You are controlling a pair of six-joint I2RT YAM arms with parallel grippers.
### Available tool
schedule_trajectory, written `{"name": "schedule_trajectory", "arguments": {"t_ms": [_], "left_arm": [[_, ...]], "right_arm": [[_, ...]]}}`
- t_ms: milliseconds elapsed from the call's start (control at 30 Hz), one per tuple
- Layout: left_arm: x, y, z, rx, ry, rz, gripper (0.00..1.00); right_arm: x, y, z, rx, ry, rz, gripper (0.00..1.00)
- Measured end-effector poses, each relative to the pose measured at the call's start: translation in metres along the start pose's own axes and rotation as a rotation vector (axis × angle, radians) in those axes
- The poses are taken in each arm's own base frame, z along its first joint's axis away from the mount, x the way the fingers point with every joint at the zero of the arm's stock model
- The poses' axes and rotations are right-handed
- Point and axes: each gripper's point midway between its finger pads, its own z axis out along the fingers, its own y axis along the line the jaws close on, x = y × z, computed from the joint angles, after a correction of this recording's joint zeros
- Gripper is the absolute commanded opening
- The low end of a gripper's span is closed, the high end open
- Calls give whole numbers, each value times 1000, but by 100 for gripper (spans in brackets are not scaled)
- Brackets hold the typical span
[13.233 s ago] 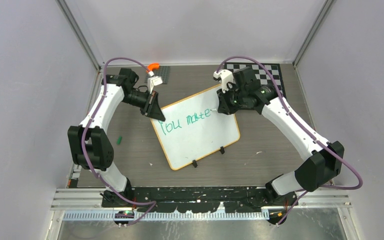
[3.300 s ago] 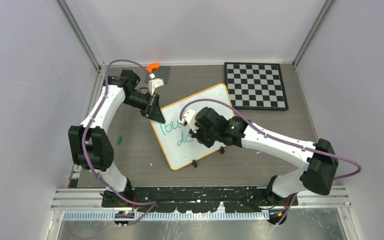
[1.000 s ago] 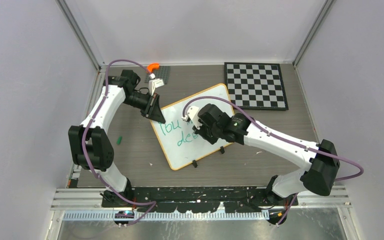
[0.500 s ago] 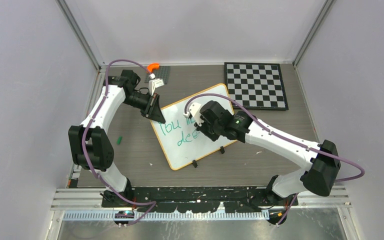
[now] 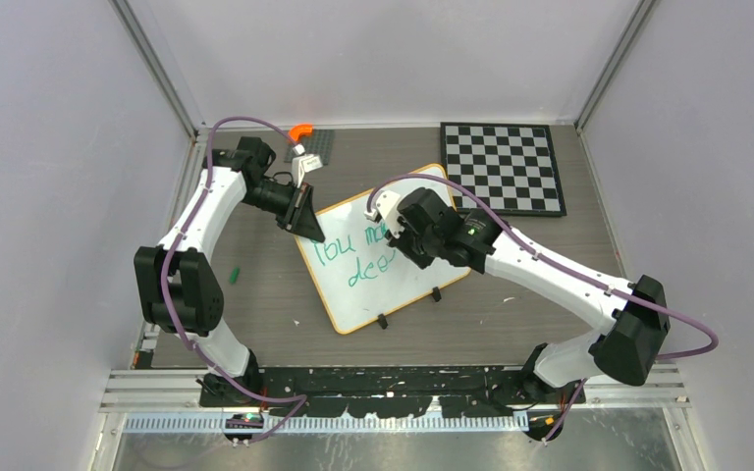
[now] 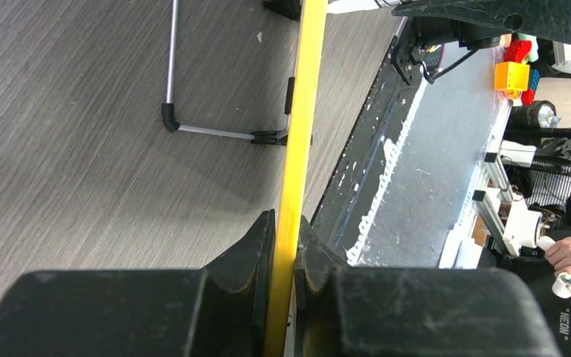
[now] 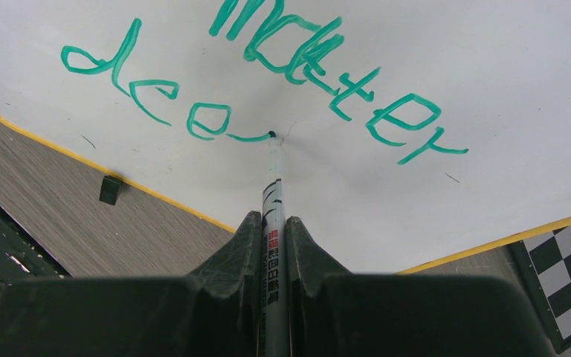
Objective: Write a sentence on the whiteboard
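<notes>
Right end effector (image 7: 273,222), marker (image 7: 273,182) at "dee"

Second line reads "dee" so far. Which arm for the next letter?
Right. The right gripper holds the marker, tip on the whiteboard just after dee. The left gripper is clamped on the board's yellow rim.

A whiteboard (image 5: 393,285) rests skewed at the middle of the table (image 5: 530,294). A chequered board (image 5: 504,168) lies behind it to the right, near its far corner. The left gripper (image 5: 311,233) sits at the whiteboard's far left corner, rim between its fingers. The right gripper (image 7: 271,223) hangs over the whiteboard's right half with a marker (image 7: 272,171), whose tip touches the sentence (image 7: 297,59) at its lower line. A small object (image 5: 237,274) lies well left.
</notes>
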Motion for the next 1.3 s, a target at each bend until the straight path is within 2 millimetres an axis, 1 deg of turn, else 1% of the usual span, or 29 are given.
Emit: {"name": "schedule_trajectory", "arguments": {"t_ms": [167, 333, 500, 633, 800, 1000, 1167, 1300], "left_arm": [[0, 0, 0, 0, 0, 0, 0], [0, 0, 0, 0, 0, 1, 0], [0, 0, 0, 0, -1, 1, 0], [0, 0, 0, 0, 0, 1, 0], [0, 0, 0, 0, 0, 1, 0], [0, 0, 0, 1, 0, 0, 0], [0, 0, 0, 1, 0, 0, 0], [0, 0, 0, 1, 0, 0, 0]], "right_arm": [[4, 3, 2, -12, 6, 4, 0], [27, 14, 6, -49, 56, 13, 0], [41, 28, 10, -84, 91, 8, 0], [43, 41, 14, -113, 101, -6, 0], [42, 51, 17, -146, 111, -15, 0], [26, 44, 9, -136, 63, 0, 0], [18, 23, -2, -92, 22, 39, 0], [14, 10, -4, -54, 12, 57, 0]]}}
